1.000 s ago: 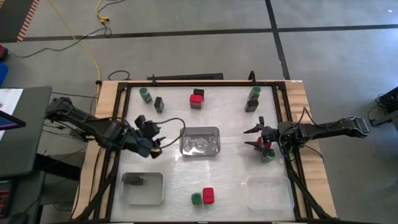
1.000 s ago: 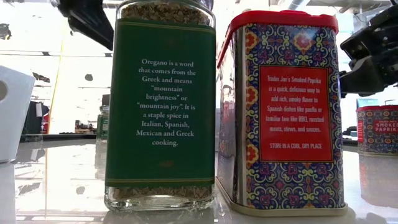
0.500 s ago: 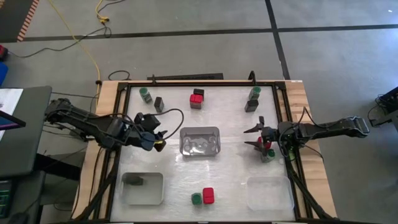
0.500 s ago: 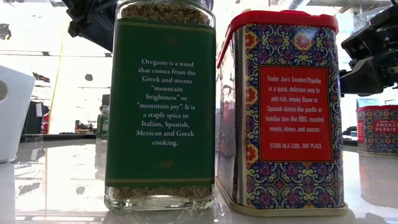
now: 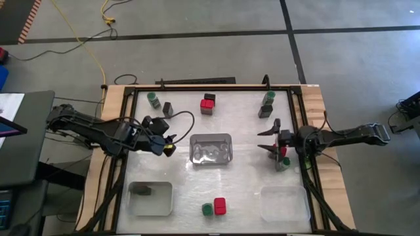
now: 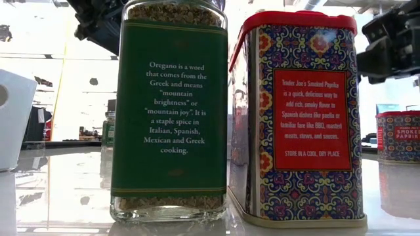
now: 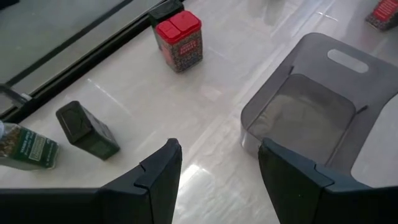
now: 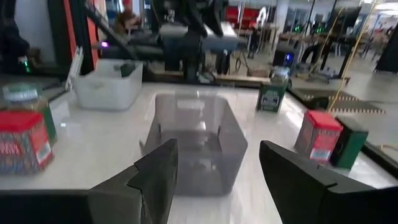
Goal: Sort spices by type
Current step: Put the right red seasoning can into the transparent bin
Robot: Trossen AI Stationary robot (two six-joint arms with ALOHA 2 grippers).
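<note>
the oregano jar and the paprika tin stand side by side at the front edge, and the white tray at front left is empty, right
Not quite. The oregano jar and paprika tin do stand side by side at the front edge, but the white tray at front left is not empty: the high view shows one dark container lying in it.

Overhead view straight down, low view level and close behind two spices, wrist views share grey bin [image 7: 311, 106]
</note>
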